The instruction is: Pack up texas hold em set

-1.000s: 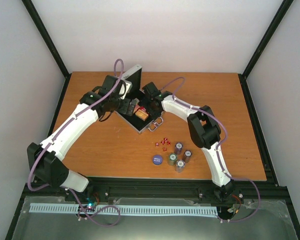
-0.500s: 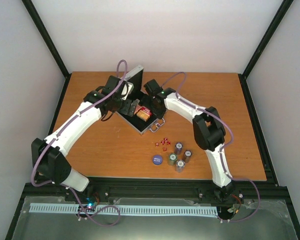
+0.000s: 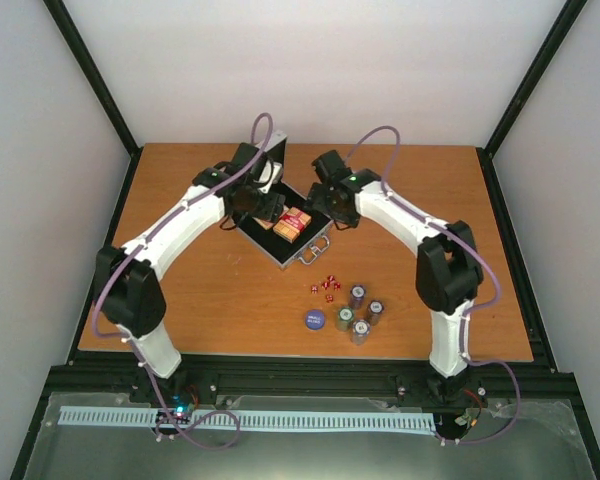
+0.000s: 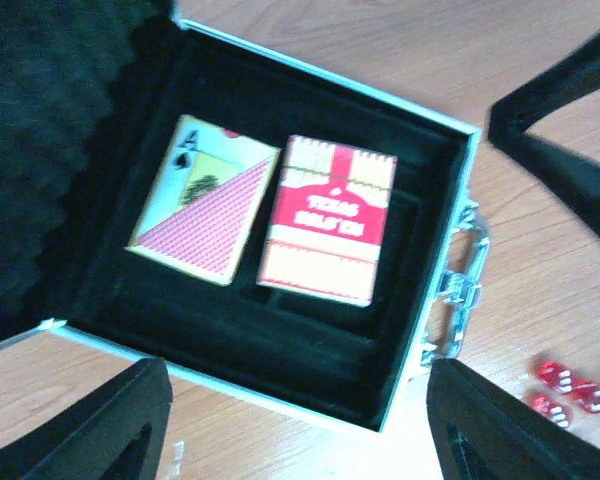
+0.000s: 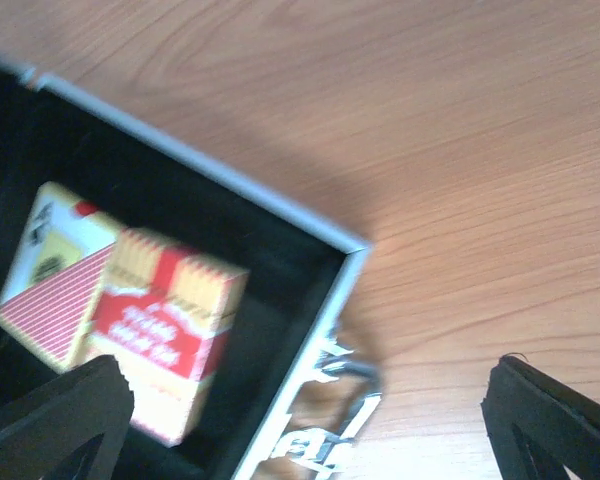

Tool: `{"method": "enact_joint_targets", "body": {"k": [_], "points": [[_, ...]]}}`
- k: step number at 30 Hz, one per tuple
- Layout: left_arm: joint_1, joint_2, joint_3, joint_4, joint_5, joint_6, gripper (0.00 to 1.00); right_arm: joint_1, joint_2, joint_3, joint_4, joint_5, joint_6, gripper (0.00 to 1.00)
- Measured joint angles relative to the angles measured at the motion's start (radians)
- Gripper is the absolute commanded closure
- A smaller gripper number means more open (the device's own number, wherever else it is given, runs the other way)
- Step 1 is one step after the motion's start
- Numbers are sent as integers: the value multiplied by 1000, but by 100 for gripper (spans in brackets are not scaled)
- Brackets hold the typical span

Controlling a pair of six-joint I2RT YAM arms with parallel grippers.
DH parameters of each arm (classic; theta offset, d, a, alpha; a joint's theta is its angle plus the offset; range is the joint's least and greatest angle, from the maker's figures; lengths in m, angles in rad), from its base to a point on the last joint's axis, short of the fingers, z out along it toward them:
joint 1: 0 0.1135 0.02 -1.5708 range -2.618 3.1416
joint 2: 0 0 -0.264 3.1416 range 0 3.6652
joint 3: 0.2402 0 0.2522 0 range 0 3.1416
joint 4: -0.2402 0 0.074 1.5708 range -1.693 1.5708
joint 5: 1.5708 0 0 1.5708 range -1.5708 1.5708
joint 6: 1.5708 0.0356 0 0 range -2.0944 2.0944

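Observation:
The silver case (image 3: 298, 252) lies open at the table's middle back, lid (image 3: 271, 153) upright. Two red-orange card decks (image 3: 293, 223) lie side by side on its black lining, also seen in the left wrist view (image 4: 325, 222) and the right wrist view (image 5: 130, 320). My left gripper (image 3: 267, 208) is open and empty above the case's left rim (image 4: 300, 440). My right gripper (image 3: 332, 208) is open and empty above the handle corner (image 5: 305, 430). Red dice (image 3: 327, 286), chip stacks (image 3: 358, 310) and a blue disc (image 3: 315, 319) sit on the table in front of the case.
The case's metal handle (image 5: 340, 400) sticks out toward the dice (image 4: 565, 385). The right arm's black finger (image 4: 570, 150) shows at the left wrist view's right edge. Black frame posts edge the wooden table (image 3: 180, 290).
The right gripper has moved up and back from the case's inside and the left one down, the arms swinging toward the right. The two decks now lie uncovered in the case.

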Motion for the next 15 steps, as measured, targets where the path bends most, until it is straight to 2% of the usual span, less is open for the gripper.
{"method": "enact_joint_targets", "body": {"k": [2,6,15], "points": [[0,39,27,2,55,-12,39,-36,-48,-49,-2,30,-42,4],[0,122,101,1,148,-21,43,-106,-142,-130,-1,88,-119,4],[0,335,210,1,196,-7,42,-184,-244,-316,50,87,-231,3]]}}
